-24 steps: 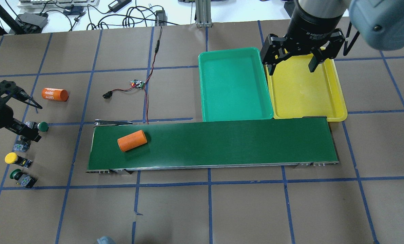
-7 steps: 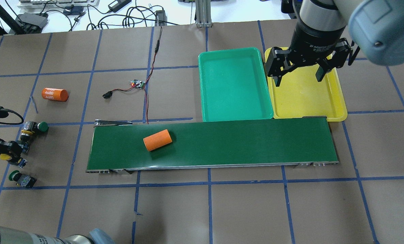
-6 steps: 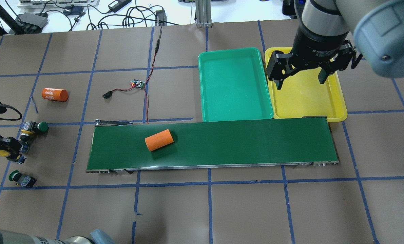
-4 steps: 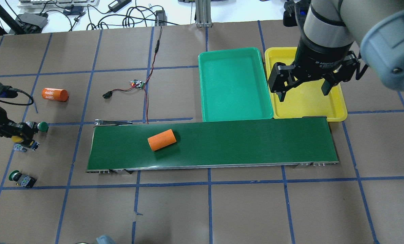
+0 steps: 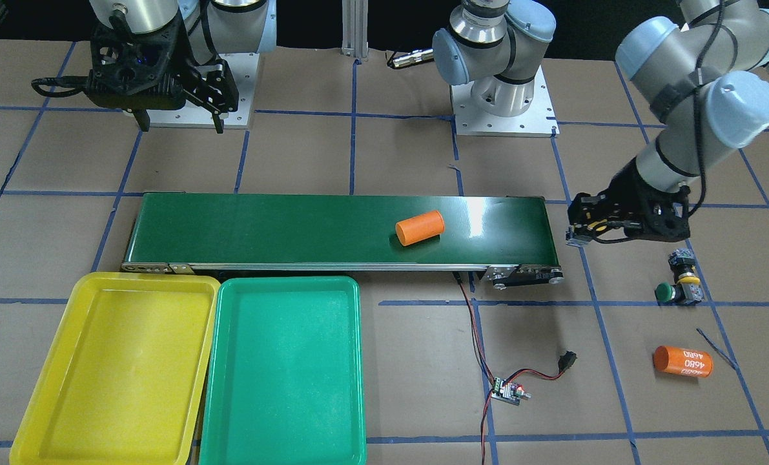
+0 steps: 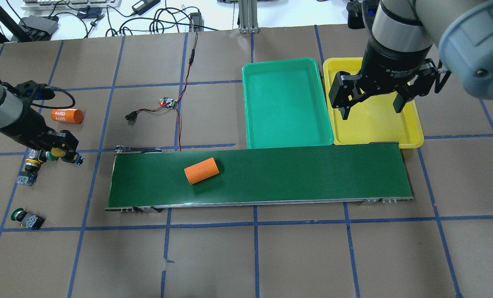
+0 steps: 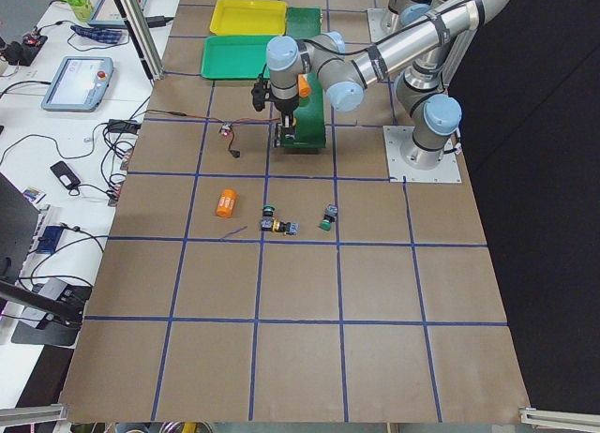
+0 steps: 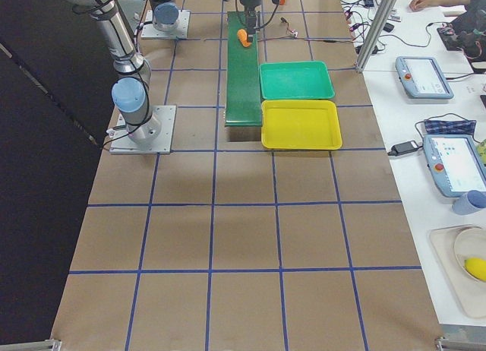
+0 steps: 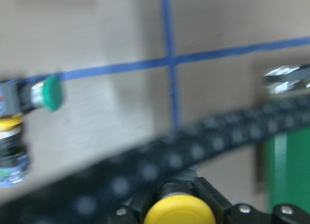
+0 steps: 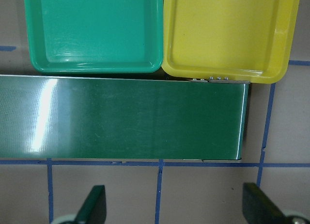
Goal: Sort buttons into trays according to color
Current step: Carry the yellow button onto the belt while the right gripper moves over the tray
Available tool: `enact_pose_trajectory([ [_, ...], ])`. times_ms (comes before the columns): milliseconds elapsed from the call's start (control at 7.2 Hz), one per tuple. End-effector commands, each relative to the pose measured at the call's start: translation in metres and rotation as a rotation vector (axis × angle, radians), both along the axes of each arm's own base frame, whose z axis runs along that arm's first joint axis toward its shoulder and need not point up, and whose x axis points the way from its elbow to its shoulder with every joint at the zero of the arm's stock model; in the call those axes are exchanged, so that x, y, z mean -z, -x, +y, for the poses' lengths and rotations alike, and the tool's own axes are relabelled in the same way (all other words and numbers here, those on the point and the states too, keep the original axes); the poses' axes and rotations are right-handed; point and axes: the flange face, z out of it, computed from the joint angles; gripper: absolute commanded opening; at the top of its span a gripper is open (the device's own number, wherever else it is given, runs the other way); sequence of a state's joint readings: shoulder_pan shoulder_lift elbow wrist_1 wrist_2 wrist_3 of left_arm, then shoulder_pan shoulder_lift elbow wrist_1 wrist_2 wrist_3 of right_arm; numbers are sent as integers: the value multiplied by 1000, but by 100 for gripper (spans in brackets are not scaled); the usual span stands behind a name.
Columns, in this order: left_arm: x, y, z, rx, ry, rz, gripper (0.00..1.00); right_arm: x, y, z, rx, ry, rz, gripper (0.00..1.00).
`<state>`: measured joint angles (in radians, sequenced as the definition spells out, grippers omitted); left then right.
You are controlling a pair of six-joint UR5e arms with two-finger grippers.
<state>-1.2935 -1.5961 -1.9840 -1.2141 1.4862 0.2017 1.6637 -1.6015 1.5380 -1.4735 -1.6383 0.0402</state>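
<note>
- Left gripper (image 5: 592, 227): clamped on a yellow button (image 9: 179, 213). The cap sits between the fingers and faces the wrist camera. The gripper is beside the belt (image 6: 292, 174), at the end away from the trays. The side view suggests it is off the table (image 6: 271, 256), but I cannot be sure.
- Right gripper (image 6: 371, 112): fingers wide apart, hovering over the yellow tray (image 6: 412, 132) in the overhead view. Its wrist camera looks down on the belt end and both trays.
- Green tray (image 6: 285, 62): touching the yellow tray along one long side. Both trays butt against the far edge of the belt.
- Buttons on the table, beyond the left gripper:
  - Green button (image 5: 665, 292): lying on its side.
  - Third button (image 5: 680, 259): just beside the green one, cap colour unclear.
  - Second green button (image 6: 19, 214): apart from the other two, nearer the robot.
- Orange cylinder (image 6: 201, 170): lies tilted on the belt, left of the middle.
- Second orange cylinder (image 6: 66, 116): marked 4680, lies on the table near the buttons.
</note>
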Motion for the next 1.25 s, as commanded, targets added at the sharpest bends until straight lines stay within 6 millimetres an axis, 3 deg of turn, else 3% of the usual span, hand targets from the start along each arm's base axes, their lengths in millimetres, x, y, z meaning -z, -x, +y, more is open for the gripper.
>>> enact_pose_trajectory([
  [0,3,73,23,-111,-28,-15,0,-3,-1,-29,5,67,-17,100],
  [139,11,90,28,-81,0,-22,0,2,2,-38,10,64,-24,100],
  [417,33,96,40,-49,46,-29,0,1,40,-48,59,66,-23,100],
  [556,38,96,40,-23,39,-30,18,4,61,-52,33,57,-25,100],
  [695,40,96,37,-32,35,-30,71,5,60,-50,33,54,-28,100],
  [834,33,95,37,-38,48,-32,100,12,61,-50,42,45,-27,100],
  [1112,8,92,30,-46,46,-31,100,31,62,-50,33,58,-16,100],
])
